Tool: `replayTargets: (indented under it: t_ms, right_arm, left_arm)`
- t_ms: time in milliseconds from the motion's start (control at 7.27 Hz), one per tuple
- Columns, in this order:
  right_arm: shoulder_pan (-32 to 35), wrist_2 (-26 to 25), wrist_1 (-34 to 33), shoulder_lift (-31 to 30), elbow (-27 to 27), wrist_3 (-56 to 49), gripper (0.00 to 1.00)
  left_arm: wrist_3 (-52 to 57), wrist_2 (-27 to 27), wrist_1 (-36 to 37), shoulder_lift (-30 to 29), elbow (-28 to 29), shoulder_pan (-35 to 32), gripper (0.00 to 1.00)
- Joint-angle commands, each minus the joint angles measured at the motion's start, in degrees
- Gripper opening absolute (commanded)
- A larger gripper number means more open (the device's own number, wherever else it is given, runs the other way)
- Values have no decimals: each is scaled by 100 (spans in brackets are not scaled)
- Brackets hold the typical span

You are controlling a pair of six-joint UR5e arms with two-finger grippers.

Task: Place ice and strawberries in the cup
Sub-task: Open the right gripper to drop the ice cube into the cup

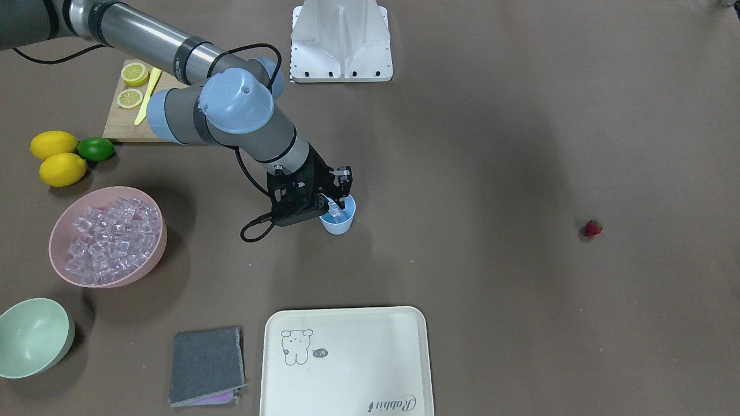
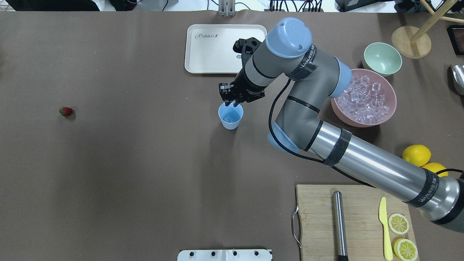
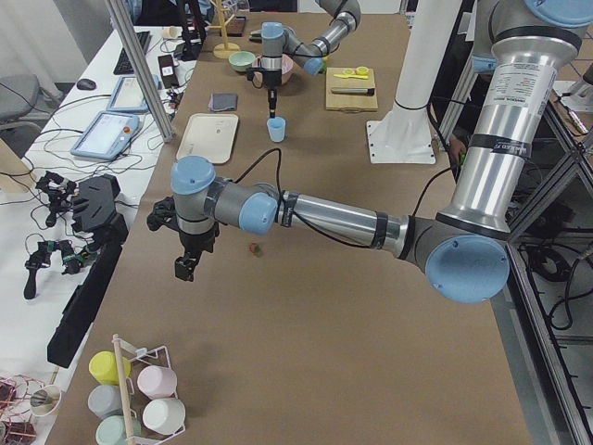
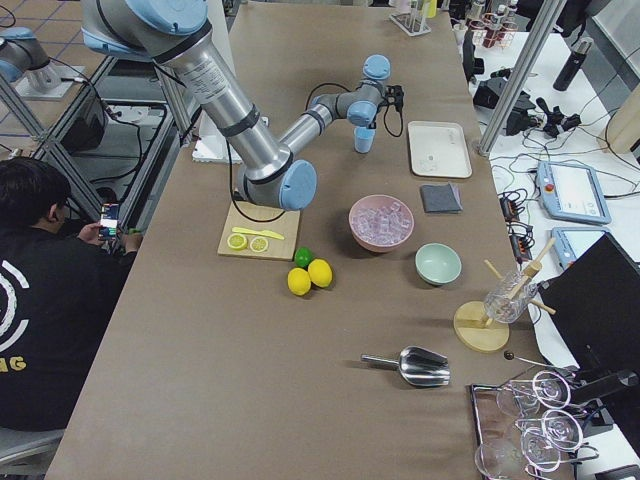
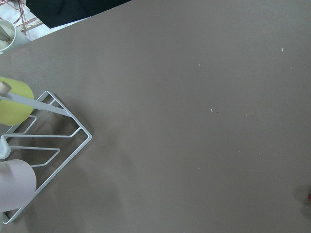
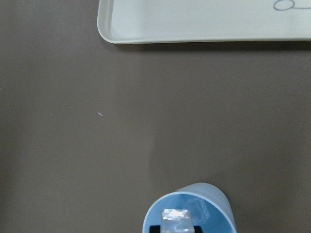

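Right gripper [image 1: 337,203] pinches an ice cube [image 1: 336,205] over the cup [image 1: 340,220] (left gripper's state unclear).

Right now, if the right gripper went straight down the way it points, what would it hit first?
Probably the cup: the right gripper hangs over its mouth with an ice cube between the fingers, so the cube would enter first.

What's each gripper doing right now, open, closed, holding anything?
Right gripper: over the cup, shut on an ice cube.
Left gripper: cannot tell.
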Motion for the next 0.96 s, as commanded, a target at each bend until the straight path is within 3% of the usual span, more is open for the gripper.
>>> replayTargets:
  t_ms: [0, 413, 826]
  right_arm:
    - [41, 49, -26, -83, 102, 20, 99]
    - [232, 136, -96, -154, 182, 12, 99]
    - [1250, 926, -552, -495, 261, -757, 99]
  left_arm:
    - [0, 0, -7, -7, -15, 0, 98]
    - [0, 0, 2, -25, 3, 0, 98]
    - [-9, 0, 2, -43, -24, 0, 98]
